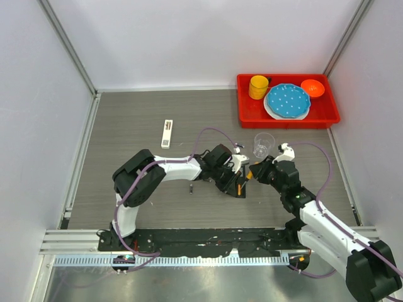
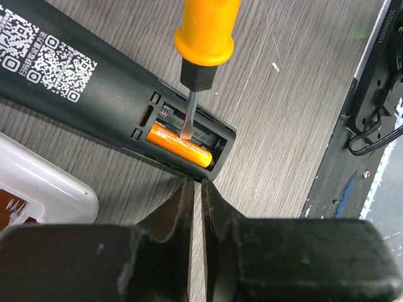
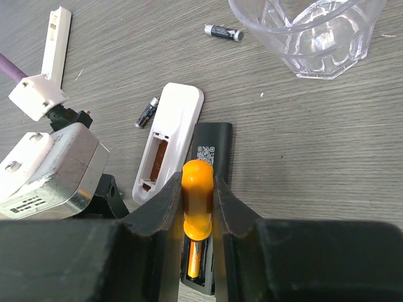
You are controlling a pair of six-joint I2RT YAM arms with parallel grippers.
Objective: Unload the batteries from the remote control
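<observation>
Table (image 1: 126, 119): grey wood-grain top. Red tray (image 1: 249, 112) in the far right corner, carrying a blue plate (image 1: 288, 100), yellow cup (image 1: 258, 87) and orange bowl (image 1: 312, 88). Left arm (image 1: 170, 167) and right arm (image 1: 315, 211) meet right of table centre, toward the near edge.

Black remote (image 2: 94, 82) lies back-up, battery bay open at one end. White remote (image 3: 179, 119) just beside it and parallel, its bay also open. Clear cup (image 3: 308, 38) stands upright near them, toward the far edge. White cover strip (image 1: 166, 133) lies well apart, toward the left edge.

Right claw (image 3: 198, 185): clamped on the orange handle of the screwdriver (image 2: 208, 31). Blade tip is down in the black remote's bay, touching the orange battery (image 2: 179, 143), which sits seated there, not yet out.

Left claw (image 2: 196, 185): fingers drawn together, only a thin slit, nothing seen between; tips at the rim of the black remote's open end.

Loose on the table: dark battery (image 3: 223, 32) near the clear cup; second dark battery (image 3: 146, 112) just beside the white remote
</observation>
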